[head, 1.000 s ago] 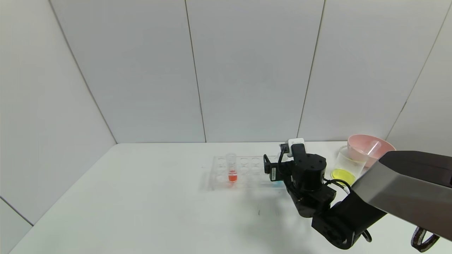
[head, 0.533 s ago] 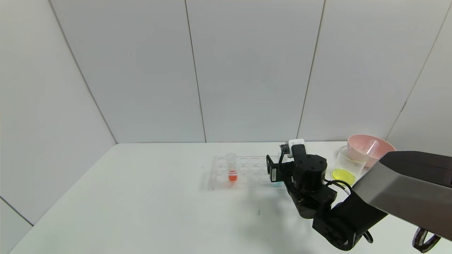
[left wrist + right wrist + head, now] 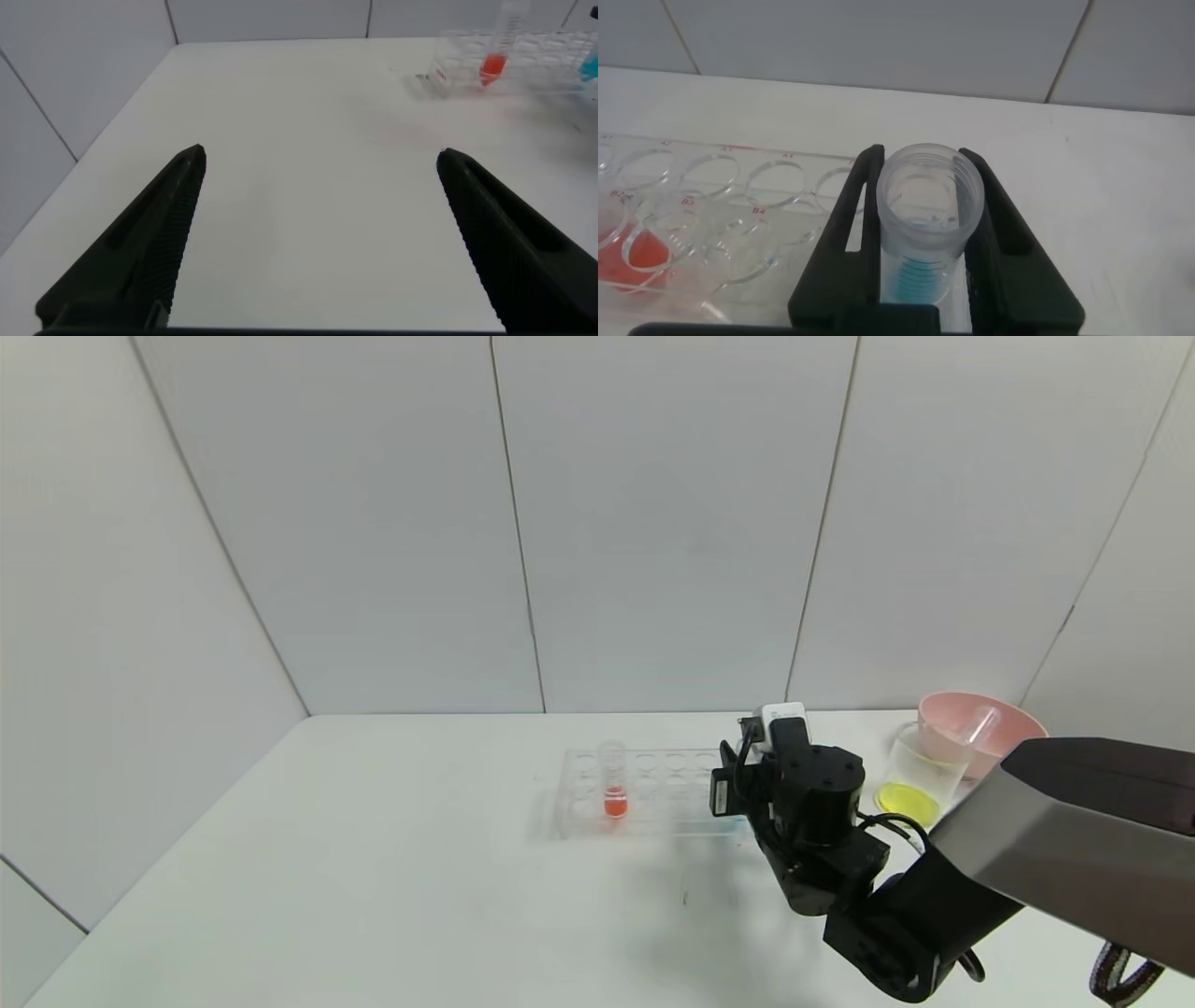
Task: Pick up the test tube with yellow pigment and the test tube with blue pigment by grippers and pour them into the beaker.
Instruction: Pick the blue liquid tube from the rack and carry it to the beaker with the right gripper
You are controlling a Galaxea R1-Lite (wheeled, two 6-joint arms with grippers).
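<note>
Seen at the right end of the clear tube rack (image 3: 644, 793): right gripper (image 3: 924, 271), fingers clamped on either side of the test tube with blue pigment (image 3: 926, 233), gripping it just below the ridged rim so that the mouth stays upward and the cyan liquid stays low in the rounded bottom. Held upright, apparently to clear the rack hole without spilling. Whether fully out of the hole cannot be told.

Standing close by to the right, the beaker (image 3: 920, 767), a layer of yellow liquid already in its bottom, placed within short reach of the arm for the coming pour. Behind it, touching or nearly so, a pink bowl (image 3: 980, 728) with an empty clear tube leaning inside; probably the spent yellow tube, though that is a judgement.

Left in the rack, well apart from the grasp, an orange-red tube (image 3: 613, 784), no part of the job.

Off to the near left, left gripper (image 3: 318, 233), fingers spread wide over bare table (image 3: 299, 121), holding nothing, parked out of the way.

Likely next: lift, carry right, tip over the beaker's lip.
</note>
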